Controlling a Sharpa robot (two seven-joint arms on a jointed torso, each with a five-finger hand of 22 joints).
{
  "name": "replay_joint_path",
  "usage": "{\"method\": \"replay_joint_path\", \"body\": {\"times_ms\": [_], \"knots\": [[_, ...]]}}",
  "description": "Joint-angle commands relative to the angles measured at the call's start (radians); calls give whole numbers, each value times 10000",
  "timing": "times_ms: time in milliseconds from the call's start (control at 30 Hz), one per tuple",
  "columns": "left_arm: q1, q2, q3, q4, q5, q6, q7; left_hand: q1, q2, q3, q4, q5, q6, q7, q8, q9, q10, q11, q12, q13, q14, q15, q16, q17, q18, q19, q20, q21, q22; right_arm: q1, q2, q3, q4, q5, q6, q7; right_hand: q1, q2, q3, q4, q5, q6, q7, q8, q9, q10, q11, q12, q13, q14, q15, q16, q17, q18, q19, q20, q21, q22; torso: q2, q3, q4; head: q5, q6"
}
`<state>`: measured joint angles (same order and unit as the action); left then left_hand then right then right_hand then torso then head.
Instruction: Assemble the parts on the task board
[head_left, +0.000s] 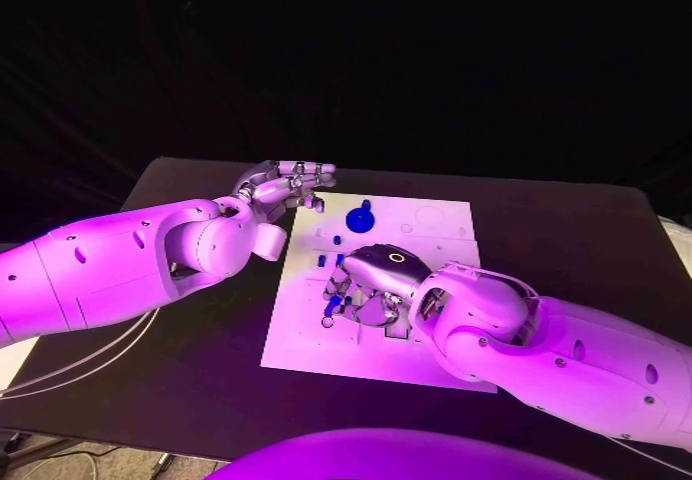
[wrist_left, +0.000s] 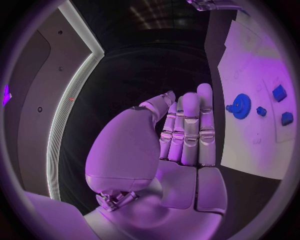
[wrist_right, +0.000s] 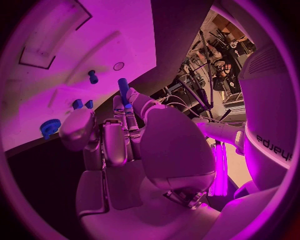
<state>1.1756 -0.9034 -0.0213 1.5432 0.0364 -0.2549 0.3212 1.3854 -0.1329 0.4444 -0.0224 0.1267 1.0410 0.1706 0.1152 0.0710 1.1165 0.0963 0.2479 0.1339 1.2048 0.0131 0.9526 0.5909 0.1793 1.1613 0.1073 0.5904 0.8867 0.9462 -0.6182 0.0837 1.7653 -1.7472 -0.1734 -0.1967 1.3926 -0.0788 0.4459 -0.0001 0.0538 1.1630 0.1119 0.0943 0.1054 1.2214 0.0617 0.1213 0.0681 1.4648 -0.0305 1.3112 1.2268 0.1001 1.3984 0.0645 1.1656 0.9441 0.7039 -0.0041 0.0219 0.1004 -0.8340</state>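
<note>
While the right robot hand (head_left: 378, 278) hovers over the board (head_left: 433, 225), pinching a blue peg (wrist_right: 123, 91) between its fingertips, small blue parts (head_left: 335, 295) lie just beside it. Farther off, the left robot hand (head_left: 286, 186) hovers off the board's far corner over the bench (head_left: 577, 230), fingers straight, holding nothing, with a blue gear (head_left: 359, 216) nearby.

Matt black counter (head_left: 577, 215), smooth and unreflective around the task board (head_left: 433, 225). Flat white board, plastic-looking, with a dull sheen and shallow recesses. Small blue parts of moulded plastic: a toothed gear (wrist_left: 241, 105) with a soft gloss near the board's edge, a peg-like blue piece (wrist_right: 123, 90) pinched in the right hand (wrist_right: 119, 135). Glossy hard shells on both hands, metal-looking finger segments with bright highlights, left hand (wrist_left: 181, 135) beside the board. Smooth, shiny plastic casing on the arms.
</note>
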Motion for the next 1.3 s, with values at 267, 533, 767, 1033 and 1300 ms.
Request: {"method": "replay_joint_path", "body": {"times_ms": [267,533,767,1033,1300], "knots": [[-2,38,5,8,-45,210,79,8,63,-34,8,20,-64,-7,45,-15,-68,0,65,15,-51,-7,-57,-13,29,44,46,-34,-11,-163,368,-121,-486,-395,440,308,134,131,46,-7,56,21,82,13,9,131,-80,-61,8,486,-14,60,-1,141,54,-13,30,-13,10,12,-5,85,-83],[-2,58,5,-7,-45,227,73,8,63,-34,8,20,-64,-7,45,-15,-68,0,65,15,-51,-7,-57,-13,29,44,46,-34,-11,-183,418,-157,-596,-525,609,222,133,131,49,-10,57,19,84,11,9,131,-78,-67,8,484,-12,52,-12,141,52,-12,26,-18,5,18,-23,106,-132],[-2,62,5,-15,-45,240,65,8,63,-34,8,20,-64,-7,45,-15,-68,0,65,15,-51,-7,-57,-13,29,44,46,-34,-11,-185,414,-165,-641,-929,655,-11,127,145,66,-14,63,14,93,3,11,131,-70,-87,8,483,-6,52,-14,142,49,-8,22,-24,1,17,-13,96,-156],[-3,61,5,-26,-45,256,55,11,80,-57,-3,19,-71,-4,59,-17,-91,3,113,24,-67,-4,-56,-35,30,41,49,-56,-23,-187,407,-166,-575,-1317,464,-188,126,149,72,-17,67,14,95,1,12,134,-69,-92,9,482,-4,50,-17,141,49,-6,23,-21,2,15,-10,69,-164],[-3,63,5,-26,-45,270,45,11,80,-57,-3,19,-71,-4,59,-17,-91,3,113,24,-67,-4,-56,-35,30,41,49,-56,-23,-187,459,-165,-553,-1417,705,-256,89,119,63,-22,72,18,102,-5,17,146,-61,-116,12,479,4,45,-25,143,43,0,15,-32,1,11,-14,76,-178]]}}
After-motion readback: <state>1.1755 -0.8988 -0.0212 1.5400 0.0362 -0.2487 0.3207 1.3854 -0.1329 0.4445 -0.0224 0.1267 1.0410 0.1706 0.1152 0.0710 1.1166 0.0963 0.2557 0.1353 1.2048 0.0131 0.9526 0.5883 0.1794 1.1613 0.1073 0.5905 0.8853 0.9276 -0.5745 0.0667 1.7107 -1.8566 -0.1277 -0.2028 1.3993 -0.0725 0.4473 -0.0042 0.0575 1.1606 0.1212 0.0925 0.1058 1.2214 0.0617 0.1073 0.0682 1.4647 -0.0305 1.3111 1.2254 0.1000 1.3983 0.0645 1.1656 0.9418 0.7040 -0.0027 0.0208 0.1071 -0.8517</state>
